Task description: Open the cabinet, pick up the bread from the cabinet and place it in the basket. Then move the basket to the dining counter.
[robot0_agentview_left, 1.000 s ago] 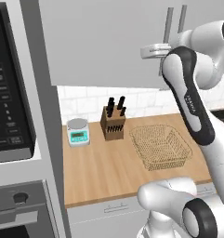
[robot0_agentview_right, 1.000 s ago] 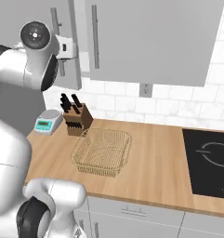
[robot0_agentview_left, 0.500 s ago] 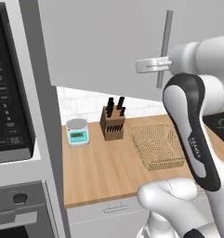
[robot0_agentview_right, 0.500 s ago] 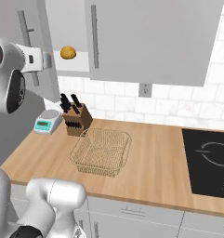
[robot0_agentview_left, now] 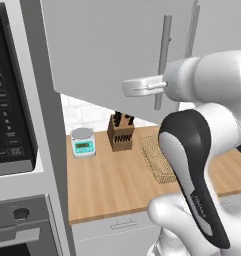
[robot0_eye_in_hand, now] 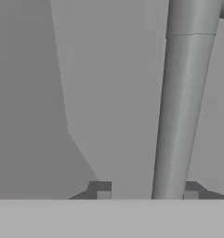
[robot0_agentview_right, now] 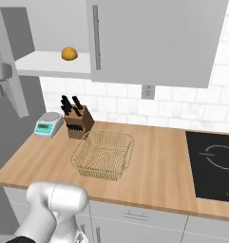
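The cabinet door (robot0_agentview_left: 107, 55) stands swung wide open, and its long grey bar handle (robot0_agentview_left: 164, 55) runs down between the fingers of my gripper (robot0_agentview_left: 159, 87). In the hand view the handle (robot0_eye_in_hand: 178, 102) rises between the two dark fingertips of the gripper (robot0_eye_in_hand: 148, 190), closer to the right one, with the door face (robot0_eye_in_hand: 113, 93) behind it. Inside the cabinet, the round golden bread (robot0_agentview_right: 69, 53) sits on the white shelf. The tan wire basket (robot0_agentview_right: 106, 136) rests empty on the wood top below, also seen as the basket (robot0_agentview_left: 159, 160) behind my arm. The dining counter is out of view.
A knife block (robot0_agentview_right: 77, 122) and a small kitchen scale (robot0_agentview_right: 47, 124) stand at the back left of the wood top. A black cooktop (robot0_agentview_right: 215, 163) lies at the right. The black oven unit (robot0_agentview_left: 12, 100) fills the left. A second closed grey door (robot0_agentview_right: 154, 38) hangs right of the open cabinet.
The cabinet door has swung further open with my gripper on its handle, and the hand has travelled with it. The bread on the shelf has come into plain sight.
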You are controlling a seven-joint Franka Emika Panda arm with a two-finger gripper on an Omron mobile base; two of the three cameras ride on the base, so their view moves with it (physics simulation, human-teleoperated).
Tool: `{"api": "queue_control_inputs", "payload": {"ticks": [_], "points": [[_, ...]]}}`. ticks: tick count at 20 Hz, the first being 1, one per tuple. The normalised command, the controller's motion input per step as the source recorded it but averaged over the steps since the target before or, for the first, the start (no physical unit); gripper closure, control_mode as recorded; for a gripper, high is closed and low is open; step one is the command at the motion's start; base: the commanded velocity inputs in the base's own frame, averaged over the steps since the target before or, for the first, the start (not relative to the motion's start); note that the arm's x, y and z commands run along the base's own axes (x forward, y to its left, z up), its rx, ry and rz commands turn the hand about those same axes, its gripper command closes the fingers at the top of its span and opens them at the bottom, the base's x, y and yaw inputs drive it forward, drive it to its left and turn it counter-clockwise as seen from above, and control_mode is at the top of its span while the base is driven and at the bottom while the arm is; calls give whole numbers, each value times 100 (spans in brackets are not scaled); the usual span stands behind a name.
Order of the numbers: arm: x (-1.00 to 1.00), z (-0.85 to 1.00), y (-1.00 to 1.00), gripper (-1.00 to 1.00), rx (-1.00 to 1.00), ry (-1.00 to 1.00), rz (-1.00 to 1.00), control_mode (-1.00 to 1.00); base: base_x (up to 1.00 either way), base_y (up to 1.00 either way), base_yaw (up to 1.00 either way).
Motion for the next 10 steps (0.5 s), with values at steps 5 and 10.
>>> {"api": "queue_control_inputs", "payload": {"ticks": [5, 10], "points": [[-100, 57, -60, 100, 3, -31, -1, -100, 0, 0, 0], [-79, 74, -96, 100, 8, -21, -1, -100, 0, 0, 0]]}}
